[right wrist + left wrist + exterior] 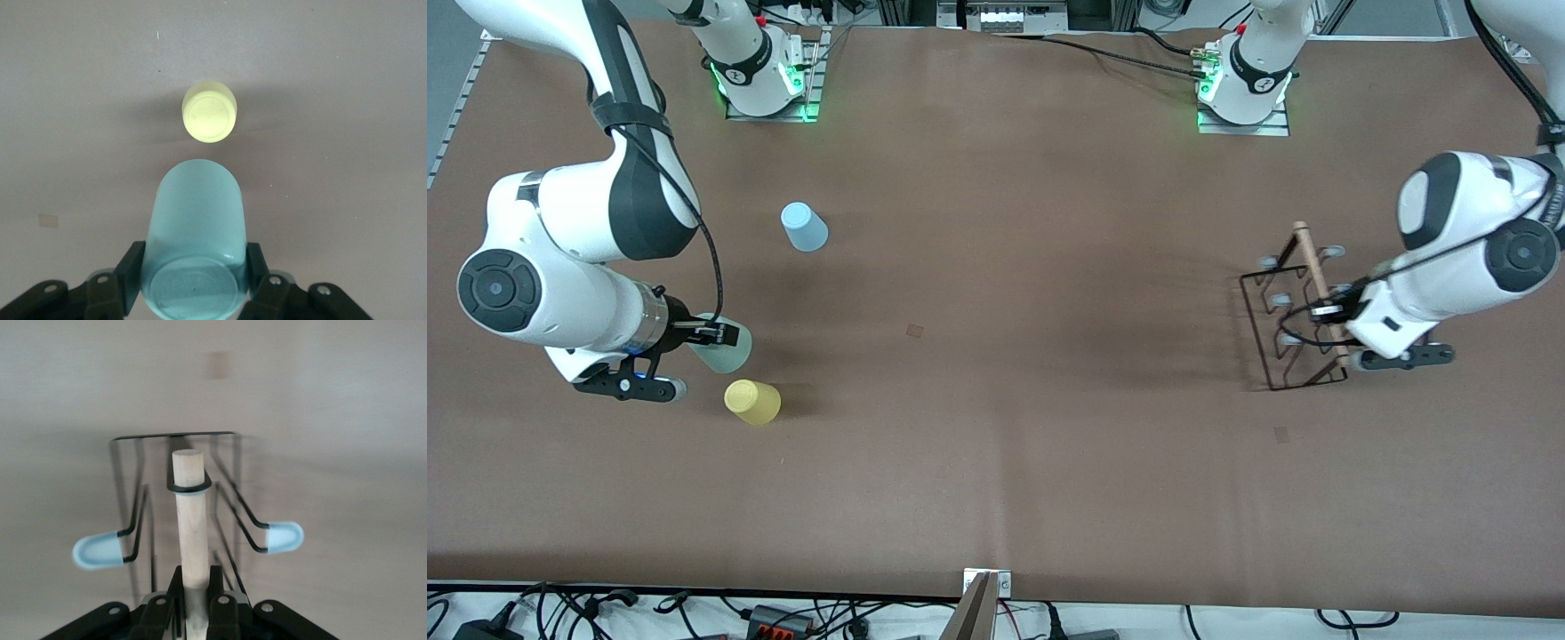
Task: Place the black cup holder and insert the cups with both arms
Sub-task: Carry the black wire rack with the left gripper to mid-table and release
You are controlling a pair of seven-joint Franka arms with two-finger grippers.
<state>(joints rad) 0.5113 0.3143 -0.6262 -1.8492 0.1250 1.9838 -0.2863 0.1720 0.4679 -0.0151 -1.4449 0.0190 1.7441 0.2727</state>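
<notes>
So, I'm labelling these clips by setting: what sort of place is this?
Probably a robotics lab: two bolted-down arms, the table under brown paper, and loose cables along its edge.

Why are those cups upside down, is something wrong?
Nothing looks wrong. The blue cup and yellow cup simply stand mouth-down, unspilled. The right tool grips the green cup; the left tool grips the rack's wooden handle.

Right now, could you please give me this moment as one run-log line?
left pincer: shut on black wire cup holder's wooden rod | right pincer: shut on pale green plastic cup
</notes>
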